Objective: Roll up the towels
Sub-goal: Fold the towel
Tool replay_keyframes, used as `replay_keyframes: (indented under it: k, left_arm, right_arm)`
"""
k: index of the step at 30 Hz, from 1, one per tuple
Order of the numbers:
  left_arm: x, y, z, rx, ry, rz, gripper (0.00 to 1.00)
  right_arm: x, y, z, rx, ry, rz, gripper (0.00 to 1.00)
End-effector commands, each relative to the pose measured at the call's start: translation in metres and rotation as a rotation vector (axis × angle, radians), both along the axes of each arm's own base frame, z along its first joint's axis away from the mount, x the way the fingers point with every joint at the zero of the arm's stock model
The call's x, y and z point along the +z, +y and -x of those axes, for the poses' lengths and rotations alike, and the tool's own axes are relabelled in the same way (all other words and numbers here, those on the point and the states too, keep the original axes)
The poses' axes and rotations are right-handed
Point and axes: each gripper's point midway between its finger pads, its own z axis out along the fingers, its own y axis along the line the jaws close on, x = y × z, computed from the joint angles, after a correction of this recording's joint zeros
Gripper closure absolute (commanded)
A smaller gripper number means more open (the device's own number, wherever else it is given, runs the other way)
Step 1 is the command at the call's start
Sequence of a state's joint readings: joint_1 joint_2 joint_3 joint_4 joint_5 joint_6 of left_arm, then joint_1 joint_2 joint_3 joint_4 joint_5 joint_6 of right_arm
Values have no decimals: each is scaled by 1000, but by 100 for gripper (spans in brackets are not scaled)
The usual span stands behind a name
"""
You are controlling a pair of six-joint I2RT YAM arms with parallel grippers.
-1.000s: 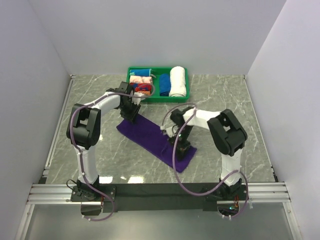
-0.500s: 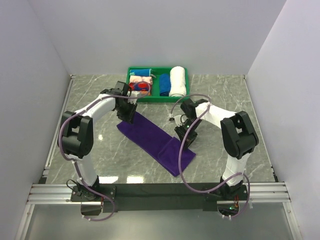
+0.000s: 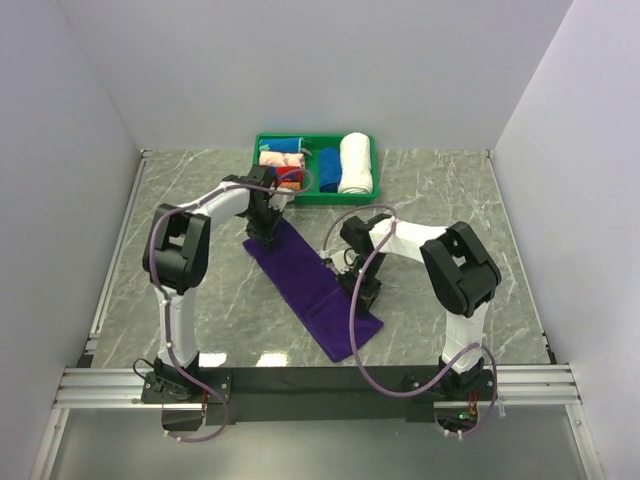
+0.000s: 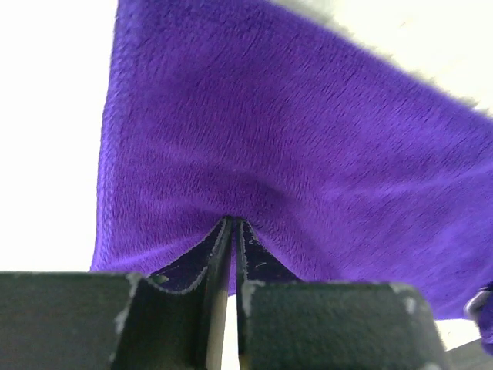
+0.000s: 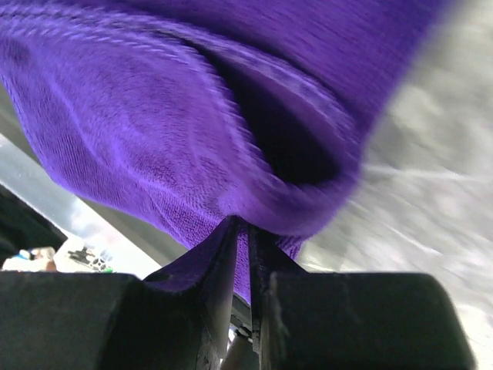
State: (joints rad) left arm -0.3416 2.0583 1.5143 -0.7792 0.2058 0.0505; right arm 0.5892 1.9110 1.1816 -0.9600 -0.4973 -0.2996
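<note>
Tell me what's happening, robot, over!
Left pincer shut on towel. Right pincer shut on towel. Towel stretched out, unrolled. Green tray beyond it, apart.

Plain deep-purple towel (image 3: 312, 285), green tray (image 3: 316, 197)

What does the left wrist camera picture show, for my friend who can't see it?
The left pincer is shut on a small fold of a soft purple towel, which fills most of the picture. Bright white shows at the left edge.
</note>
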Motion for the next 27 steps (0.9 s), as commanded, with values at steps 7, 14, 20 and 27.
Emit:
replay_keyframes:
  k: [7,14,20,27]
  left_arm:
    - [-4,-64,-32,-164,-17,147,84]
    - [-3,-86,-51,-192,-53,222,77]
    - [1,-91,-58,-237,-82,243,71]
    - [50,-94,-56,-226,-131,375,49]
  right_arm:
    - [-5,39,30,60,69,-96,80]
    - [-15,49,48,117,109,-83,79]
    - [-16,53,47,114,124,-79,79]
    - [-8,68,27,107,61,-107,76]
